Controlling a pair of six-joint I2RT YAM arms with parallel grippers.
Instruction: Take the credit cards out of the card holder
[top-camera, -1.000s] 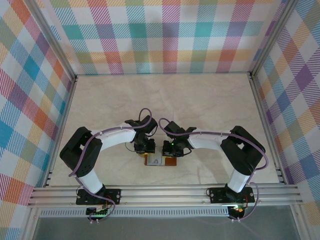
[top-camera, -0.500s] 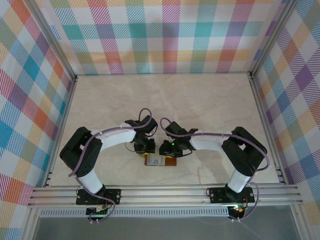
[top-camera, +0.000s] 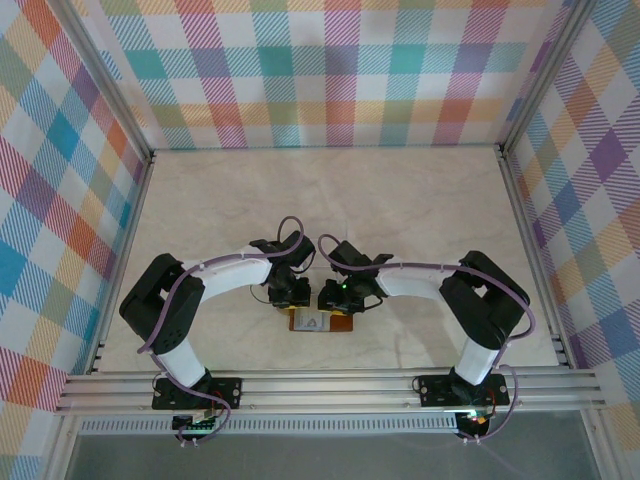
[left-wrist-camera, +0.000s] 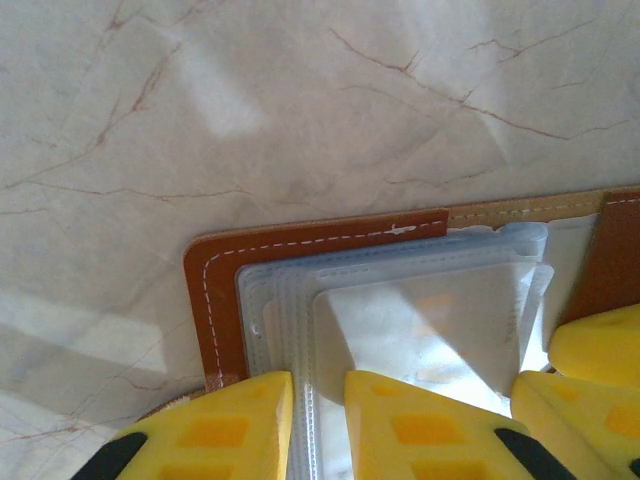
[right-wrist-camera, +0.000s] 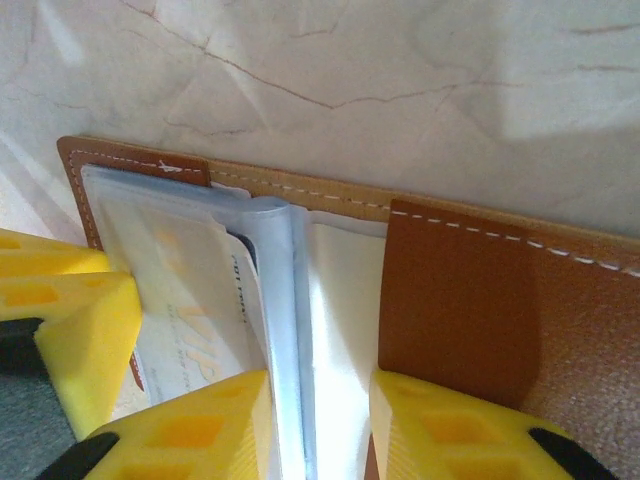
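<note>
Tan-brown leather with pale stitching: card holder (top-camera: 322, 322), open and flat on the marble-patterned tabletop (top-camera: 420, 200). It lies near the front edge, midway between the two arm bases. Inside is a stack of clear sleeves (left-wrist-camera: 400, 300) framed by the leather border.

Credit card (right-wrist-camera: 185, 335): pale, with printed lettering, seated inside a clear sleeve on the left half of the holder as the right wrist camera sees it. How many more cards sit in the plastic cannot be told.

Left tool (left-wrist-camera: 318, 425): yellow fingers (left-wrist-camera: 215, 425) are down on the sleeve stack near the holder's corner. A narrow gap separates them, and sleeve edges run into it. Whether it pinches a sleeve or merely presses on the stack cannot be told.

Right tool (right-wrist-camera: 320, 430): jaws stand apart, astride the raised fold of the sleeves at the holder's spine. One finger is on the card side, the other over the brown pocket panel (right-wrist-camera: 470, 300).

Position of both: side by side directly over the holder in the top view, tips just beside each other.

Surround: plaid walls (top-camera: 330, 70) on three sides.
</note>
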